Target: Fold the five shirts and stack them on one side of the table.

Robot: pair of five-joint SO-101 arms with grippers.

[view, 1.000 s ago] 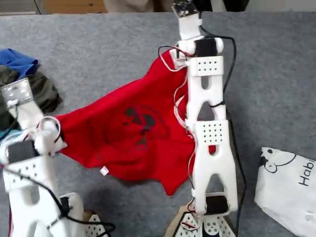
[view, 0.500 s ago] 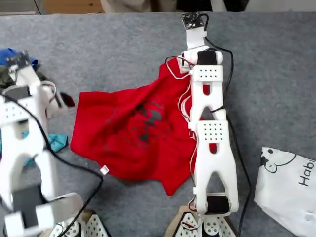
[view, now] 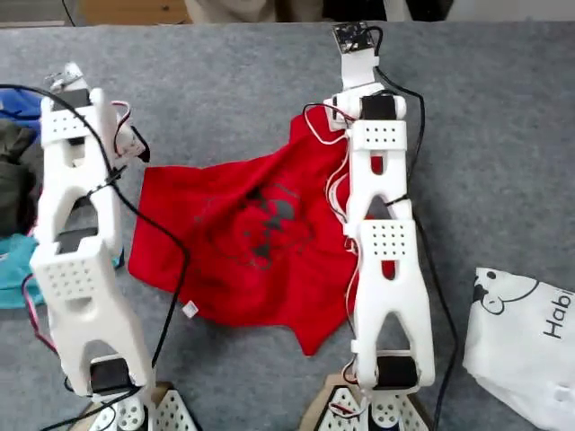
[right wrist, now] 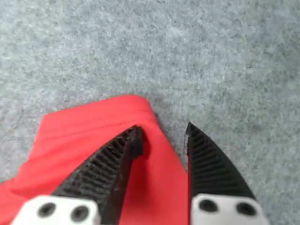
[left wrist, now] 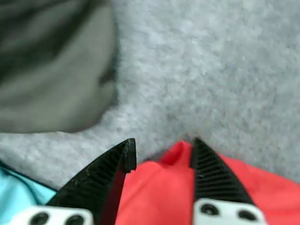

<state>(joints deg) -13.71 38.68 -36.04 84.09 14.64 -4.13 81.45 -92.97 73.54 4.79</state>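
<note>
Left pincer (left wrist: 161, 157) of mine stands open, one corner of the red shirt (view: 243, 242) between its jaws. Right pincer (right wrist: 161, 140) is open too, over the far corner. Shirt lies unfolded on the grey table (view: 503, 135), near the other clothes (view: 13, 180).

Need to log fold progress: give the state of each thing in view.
Red shirt: unfolded, spread out rumpled.
Left gripper: open, astride one corner of the red shirt.
Right gripper: open, astride another corner of it.
Heap of shirts: unfolded, bunched together.
White cloth: lying flat, partly out of frame.
</note>
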